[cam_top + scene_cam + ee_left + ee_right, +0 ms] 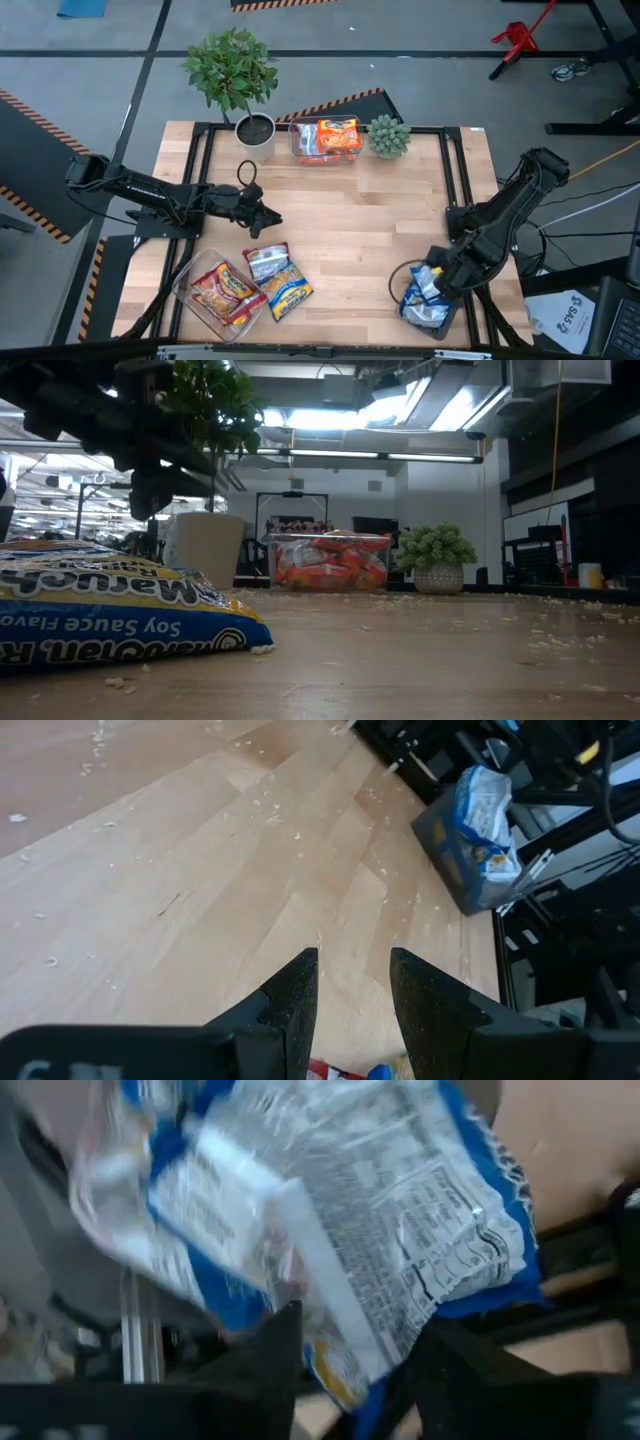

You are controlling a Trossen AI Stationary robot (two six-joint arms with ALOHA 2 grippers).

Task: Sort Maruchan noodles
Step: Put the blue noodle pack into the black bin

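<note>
My right gripper [441,279] is over the clear tub [412,312] of blue-and-white packets at the table's near right corner, part open and opening around a blue-and-white packet [400,1210]. My left gripper [352,982] hovers open and holding nothing over bare wood left of centre [272,216]. Just near of it, two packets lie flat on the table: a pale one [268,262] and a blue-and-yellow one [287,293]; the low view shows the latter up close [110,622]. Red packets [218,287] fill the near left tub. Orange packets [338,135] fill the far tub. My right gripper has the blue-and-white packet's edge [345,1360] between its two fingers, which come from above and slant down toward the tub. The packet stands up over the other packets in the tub; whether it rests on them cannot be seen.
A large leafy plant in a white pot [255,130] and a small succulent [388,136] stand at the far edge beside the far tub [296,143]. A black cable loop [247,172] lies near the left arm. Crumbs [560,640] dot the wood. The table's middle [370,230] is bare.
</note>
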